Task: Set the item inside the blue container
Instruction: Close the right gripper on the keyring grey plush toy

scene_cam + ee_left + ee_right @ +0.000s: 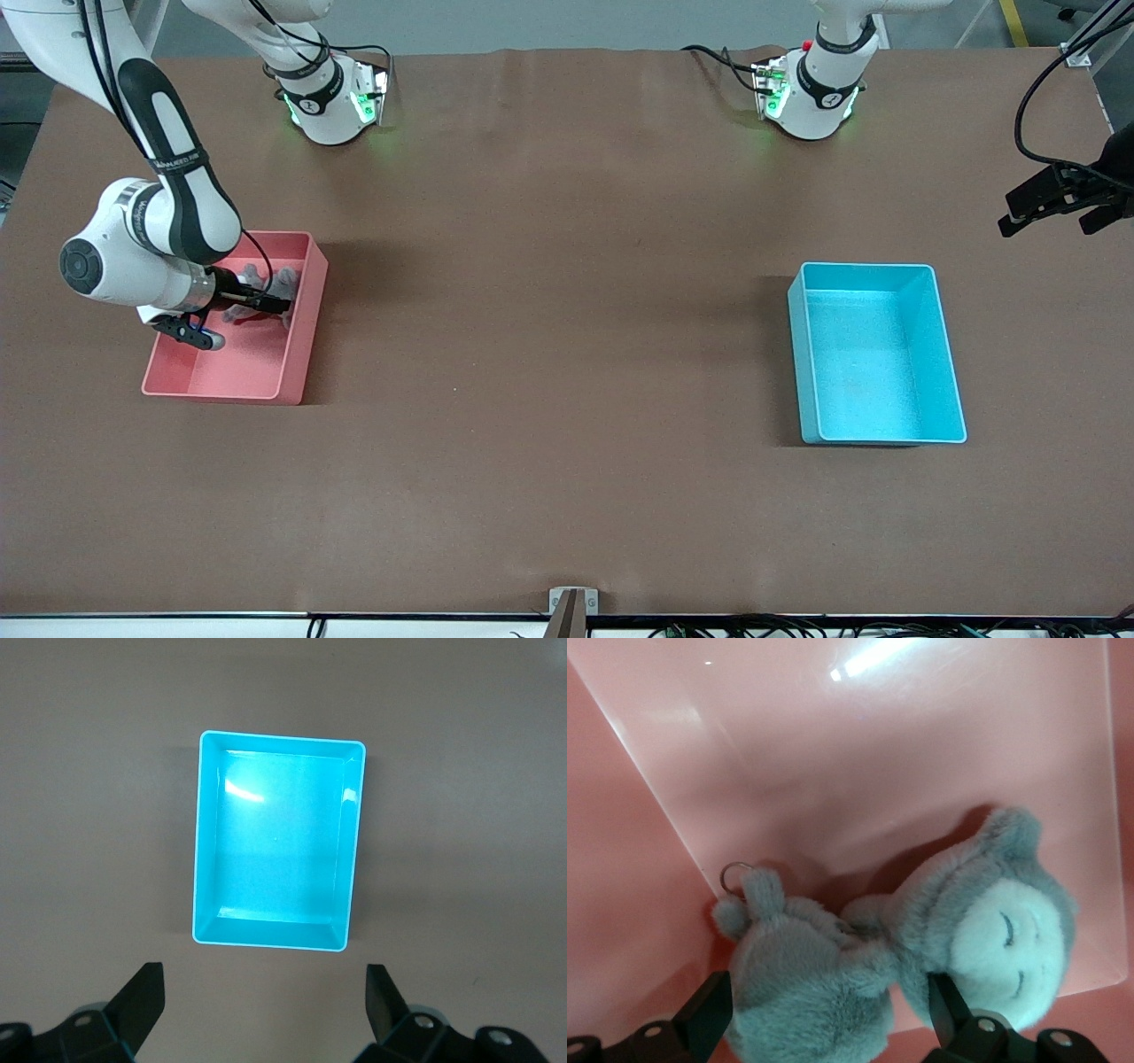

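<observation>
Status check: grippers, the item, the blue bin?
Right gripper open, down in pink bin, fingers astride grey plush toy. Left gripper open, waiting above table near blue container. Container empty, nothing in the way.

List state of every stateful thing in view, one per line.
blue container: upright, nothing in it.
pink bin: upright, holds the plush toy.
grey plush toy: lying in the pink bin, not gripped.
right end effector: open, down in the pink bin, fingers astride the toy.
left end effector: open, holding nothing, waiting in the air near the blue container.
</observation>
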